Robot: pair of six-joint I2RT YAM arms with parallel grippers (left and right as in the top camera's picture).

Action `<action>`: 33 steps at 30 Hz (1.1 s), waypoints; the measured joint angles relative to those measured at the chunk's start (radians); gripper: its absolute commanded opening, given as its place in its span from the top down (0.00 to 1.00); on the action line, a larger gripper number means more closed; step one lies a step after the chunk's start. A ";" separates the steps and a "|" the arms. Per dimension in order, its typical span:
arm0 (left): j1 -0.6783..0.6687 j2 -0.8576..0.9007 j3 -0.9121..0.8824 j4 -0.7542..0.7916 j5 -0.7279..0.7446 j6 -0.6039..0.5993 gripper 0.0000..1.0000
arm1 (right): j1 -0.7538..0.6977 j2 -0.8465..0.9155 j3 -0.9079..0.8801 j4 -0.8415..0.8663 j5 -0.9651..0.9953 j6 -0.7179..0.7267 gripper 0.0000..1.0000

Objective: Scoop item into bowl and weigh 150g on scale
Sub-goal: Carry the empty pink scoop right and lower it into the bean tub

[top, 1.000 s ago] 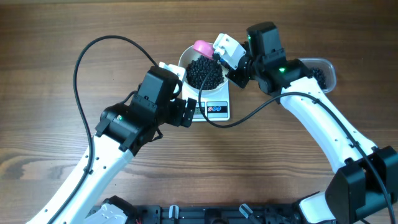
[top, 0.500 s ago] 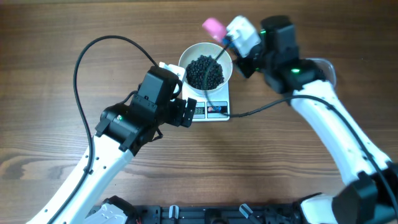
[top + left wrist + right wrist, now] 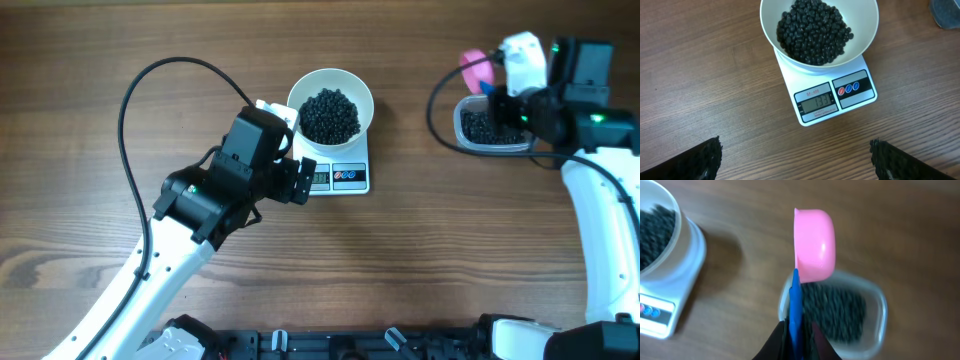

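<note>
1. Desk (image 3: 80,60): brown wood grain, carrying everything below.
2. Left arm: reaches in from the lower left. Its gripper (image 3: 796,162) hovers over bare desk just in front of the scale. The jaws are spread wide, with one dark fingertip at each lower corner of the wrist view and nothing between them.
3. Right arm: comes up the right edge and bends toward the far right of the desk. Its gripper (image 3: 796,342) is clamped on the blue handle (image 3: 795,305) of a scoop.
4. Scale (image 3: 340,178): flat, white and rectangular, at desk centre, with its display end facing the left arm.
5. Tub (image 3: 490,148): clear plastic with rounded corners, at far right and well apart from the scale. It holds a dark layer of beans (image 3: 485,125).
6. Bowl (image 3: 355,90): round and white. It sits on the far end of the scale and overhangs the platform.
7. Scoop (image 3: 815,245): pink cup held above the tub's far rim and tipped on its side, with its outer wall toward the wrist camera. Contents cannot be told.
8. Beans in bowl (image 3: 812,30): a black heap of small round pellets. It fills the middle of the bowl and stays below the rim.
9. Display (image 3: 816,101): grey LCD that appears to read 133. Red and blue buttons (image 3: 848,88) sit just beside it.
</note>
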 measured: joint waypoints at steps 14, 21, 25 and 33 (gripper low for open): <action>0.000 0.000 0.000 0.000 0.002 0.000 0.00 | -0.085 0.000 0.000 -0.118 0.080 0.003 0.96; 0.000 0.000 0.000 0.000 0.002 0.000 0.00 | -0.085 0.021 0.000 -0.118 0.124 0.003 0.96; 0.000 0.000 0.000 0.000 0.002 0.000 0.00 | -0.085 0.070 0.000 -0.118 0.127 0.003 0.96; 0.000 0.000 0.000 0.000 0.002 0.000 0.00 | -0.085 0.154 0.000 -0.118 0.127 0.003 0.96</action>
